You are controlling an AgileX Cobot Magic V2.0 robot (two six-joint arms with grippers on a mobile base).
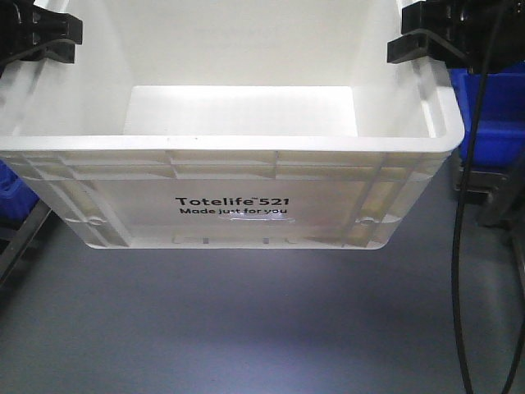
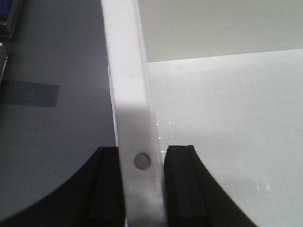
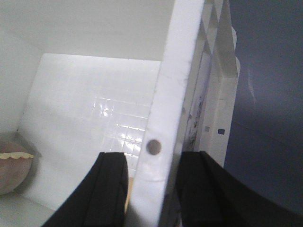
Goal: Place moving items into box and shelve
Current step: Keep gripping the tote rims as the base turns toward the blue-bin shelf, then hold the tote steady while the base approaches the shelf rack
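The box (image 1: 246, 176) fills upper centre of front view. The left gripper (image 2: 141, 153) and right gripper (image 3: 151, 158) are each clenched on opposite side rims. Stiff, smooth plastic, likely light but slippery; the ribbed rim is the proper hold. A pink-brown plush toy (image 3: 12, 170) lies inside, lower left.

Box (image 1: 230, 153) — smooth glossy plastic, plush toy (image 3: 12, 172) — soft cloth

One box (image 1: 246, 144), two claws (image 2: 142, 156) (image 3: 151, 161), one plush toy (image 3: 12, 171).
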